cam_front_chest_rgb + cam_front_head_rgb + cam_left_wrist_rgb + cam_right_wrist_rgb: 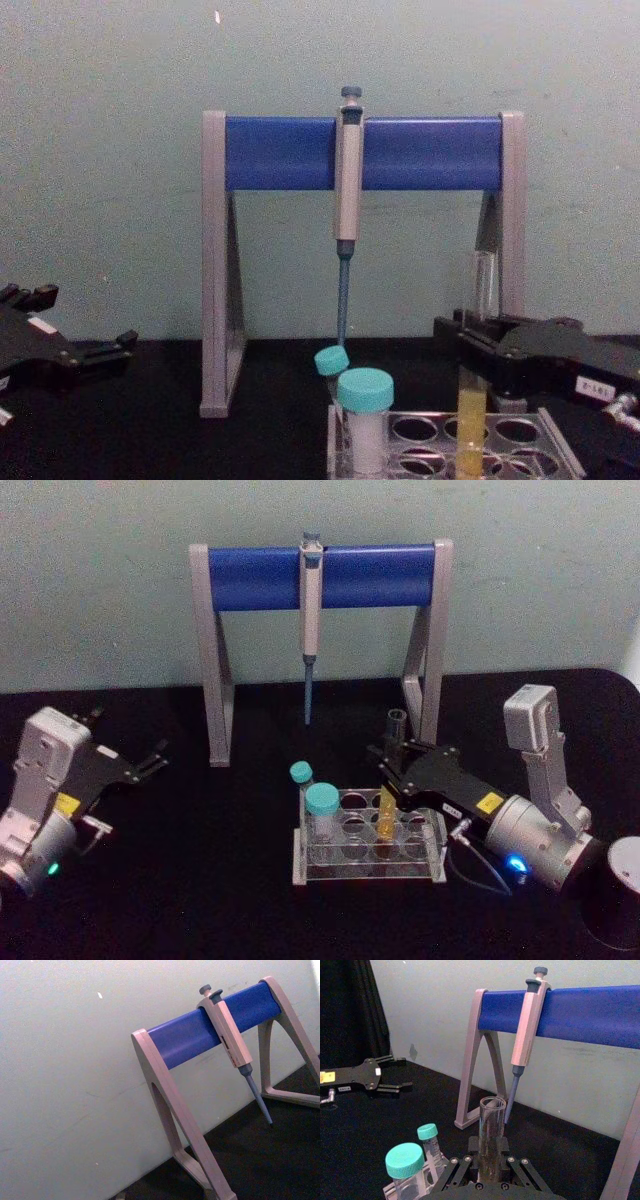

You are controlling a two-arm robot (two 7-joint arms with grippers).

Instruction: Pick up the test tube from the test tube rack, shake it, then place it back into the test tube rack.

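Right gripper [392, 752] had its fingers clamped on the test tube [388, 812], which stood in a hole near the right end of the test tube rack [368, 865], mid-desk. Either pre-lift or just re-seated; can't tell which. Left gripper [150, 760] was parked at the desk's left edge, fingers wide apart, empty.

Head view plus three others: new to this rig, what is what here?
It is a two-armed robot. The head and chest cameras look at the black table; each wrist carries its own camera. The right gripper is closed on the test tube, which stands in the test tube rack with yellow liquid in its lower part. The left gripper lies open, apart at the left. Two teal-capped tubes share the rack. Behind, a pipette hangs from a blue-barred stand.
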